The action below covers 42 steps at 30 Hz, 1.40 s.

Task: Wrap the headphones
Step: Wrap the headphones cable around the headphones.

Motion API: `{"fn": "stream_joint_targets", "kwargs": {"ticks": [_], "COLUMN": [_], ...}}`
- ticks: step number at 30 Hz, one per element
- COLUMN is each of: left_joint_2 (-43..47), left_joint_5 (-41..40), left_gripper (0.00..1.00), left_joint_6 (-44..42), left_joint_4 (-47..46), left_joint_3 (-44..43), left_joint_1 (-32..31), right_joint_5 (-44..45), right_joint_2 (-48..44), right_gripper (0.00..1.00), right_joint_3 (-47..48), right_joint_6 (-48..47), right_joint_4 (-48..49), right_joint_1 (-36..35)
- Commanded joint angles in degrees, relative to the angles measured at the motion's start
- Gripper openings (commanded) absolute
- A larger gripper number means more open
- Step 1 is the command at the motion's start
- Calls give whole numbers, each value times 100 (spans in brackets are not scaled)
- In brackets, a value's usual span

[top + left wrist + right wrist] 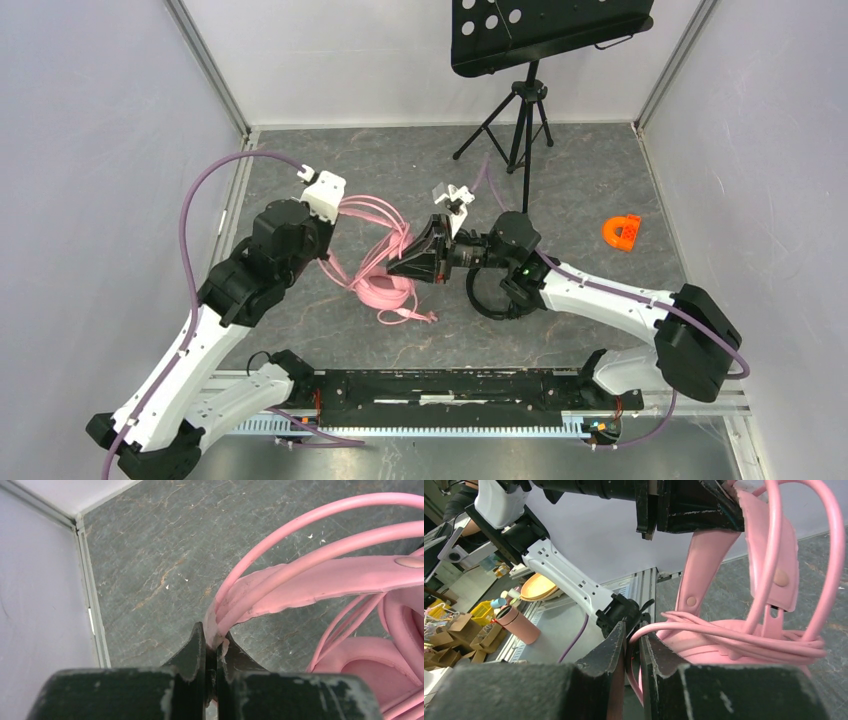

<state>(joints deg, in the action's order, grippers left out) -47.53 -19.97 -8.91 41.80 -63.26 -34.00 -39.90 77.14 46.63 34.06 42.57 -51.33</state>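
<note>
Black fingers of the right gripper (633, 635) fill the foreground of its wrist view, closed narrowly on one strand of the pink cable (734, 641), which runs from them into loops gathered low around the pink headphones (385, 272). That headset stands left of the desk's (580, 170) middle, held by the left gripper (216, 647), which is clamped tight on the middle of the headband (325, 580) with cable turns caught beside it; whether the ear cups rest on the desk I cannot tell

To wrap well, the left arm should probably stay a steady anchor while the right leads its strand round with light tension, laying each turn beside the last so the slack loops do not slip off, and minding the loose tail trailing on the desk

Left arm: elbow high, wrist turned inward. Right arm: stretched low across, gripper facing its partner. Just beneath its forearm lie the black headphones (490, 298), untouched. An orange piece (621, 232) sits well apart; a music stand (545, 30) rises behind
</note>
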Motion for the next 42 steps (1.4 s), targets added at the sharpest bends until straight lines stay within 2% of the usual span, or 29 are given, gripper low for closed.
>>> {"fn": "stream_joint_targets", "kwargs": {"ticks": [1,12,28,33,38,42], "left_joint_2": [113,105,130,136,173,136], "left_joint_5": [-529,-1027,-895,-877,-824,-876], "left_gripper": [2,2,2,2,2,2], "left_joint_6": [1203,2382,3315,3484,3623,3658], "left_joint_4": [-607,-651,-1076,-1119,-1245,-1243], "left_joint_3": [-339,-492,-335,-433,-406,-371], "left_joint_1": [23,25,25,25,22,17], "right_joint_5": [141,1368,2598,2879,2773,2822], "right_joint_2": [93,199,279,348,386,305], "right_gripper": [20,21,22,21,16,18], "right_joint_3": [434,825,1055,1172,1267,1244], "right_joint_6": [-385,-1365,-1702,-1926,-1960,-1911], "right_joint_4": [-234,-1452,-1357,-1584,-1915,-2052], "right_joint_1": [-164,-450,-753,-816,-901,-927]}}
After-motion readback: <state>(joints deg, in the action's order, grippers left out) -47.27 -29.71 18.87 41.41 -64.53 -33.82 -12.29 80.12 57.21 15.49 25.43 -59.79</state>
